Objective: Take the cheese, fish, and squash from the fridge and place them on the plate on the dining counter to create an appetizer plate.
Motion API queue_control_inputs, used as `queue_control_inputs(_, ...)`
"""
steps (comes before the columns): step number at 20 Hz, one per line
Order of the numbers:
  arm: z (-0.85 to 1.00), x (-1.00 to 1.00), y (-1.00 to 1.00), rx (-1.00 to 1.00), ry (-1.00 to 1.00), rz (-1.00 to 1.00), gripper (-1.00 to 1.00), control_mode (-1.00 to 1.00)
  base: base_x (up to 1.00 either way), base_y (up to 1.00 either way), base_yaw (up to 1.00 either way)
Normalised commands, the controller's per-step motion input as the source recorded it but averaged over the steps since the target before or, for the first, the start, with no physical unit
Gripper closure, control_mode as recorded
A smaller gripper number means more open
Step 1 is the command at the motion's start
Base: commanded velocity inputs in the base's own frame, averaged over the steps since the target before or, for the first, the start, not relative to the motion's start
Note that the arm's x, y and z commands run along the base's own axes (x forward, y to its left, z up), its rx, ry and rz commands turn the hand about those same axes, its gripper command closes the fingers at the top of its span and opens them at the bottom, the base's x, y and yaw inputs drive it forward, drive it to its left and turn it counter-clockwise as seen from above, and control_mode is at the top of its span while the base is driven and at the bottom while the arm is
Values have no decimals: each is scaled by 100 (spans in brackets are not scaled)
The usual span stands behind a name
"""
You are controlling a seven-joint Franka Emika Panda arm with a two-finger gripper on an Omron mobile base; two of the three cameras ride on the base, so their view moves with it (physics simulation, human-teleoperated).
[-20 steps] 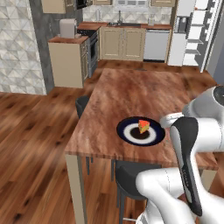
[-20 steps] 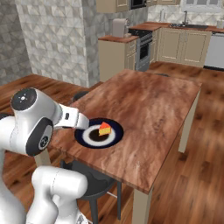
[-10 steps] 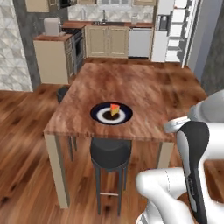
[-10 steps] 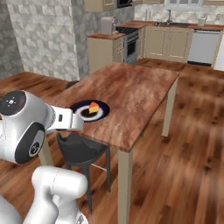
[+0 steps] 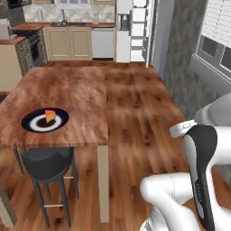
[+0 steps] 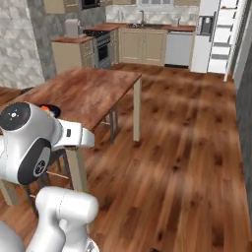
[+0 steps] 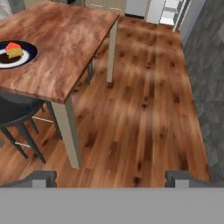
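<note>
the gripper (image 7: 111,177) hangs open and empty over bare floor. the cheese (image 5: 49,115) already sits on the plate (image 5: 31,125) on the dining counter (image 5: 67,94). the open fridge (image 5: 135,31) is well ahead, so approach squarely, jaws wide.

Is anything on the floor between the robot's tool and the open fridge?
No, nothing I can see. The tool is open and holds nothing. Bare wood floor runs to the fridge at the far end. The counter stands off to the side.

Bright, even rendered light; pale sheen on the wood floor (image 7: 148,109); soft, low-resolution pictures
</note>
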Motion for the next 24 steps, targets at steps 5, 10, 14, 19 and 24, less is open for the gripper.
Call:
queue_control_inputs(5,0,0,0,0,0,0,-100,100,13,-100,-20)
queue_control_inputs(10,0,0,0,0,0,0,-100,100,90,-52,-9)
queue_control_inputs(14,0,0,0,0,0,0,-100,100,100,2,-4)
queue_control_inputs(19,0,0,0,0,0,0,-100,100,100,23,-1)
queue_control_inputs(24,0,0,0,0,0,0,-100,100,100,1,-3)
